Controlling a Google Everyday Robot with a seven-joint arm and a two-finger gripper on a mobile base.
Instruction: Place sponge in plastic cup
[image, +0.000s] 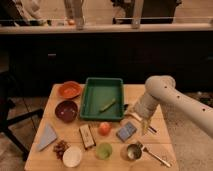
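Observation:
The sponge (126, 131), a small flat blue-grey pad, lies on the wooden table (165, 142) right of centre. In front of it and to its left stands the light green plastic cup (104, 150), upright with nothing showing inside. My gripper (145, 126) hangs from the pale arm that reaches in from the right. It points down just to the right of the sponge, close to the tabletop. Its fingers stand open and hold nothing.
A green tray (89, 100) with a thin green item sits at the table's back. An orange bowl (69, 90), a dark red bowl (66, 110), a pale blue cloth (47, 136), a pale tan block with dark edges (87, 136), an orange fruit (104, 128), a white bowl (72, 156) and a handled metal cup (133, 151) surround the cup.

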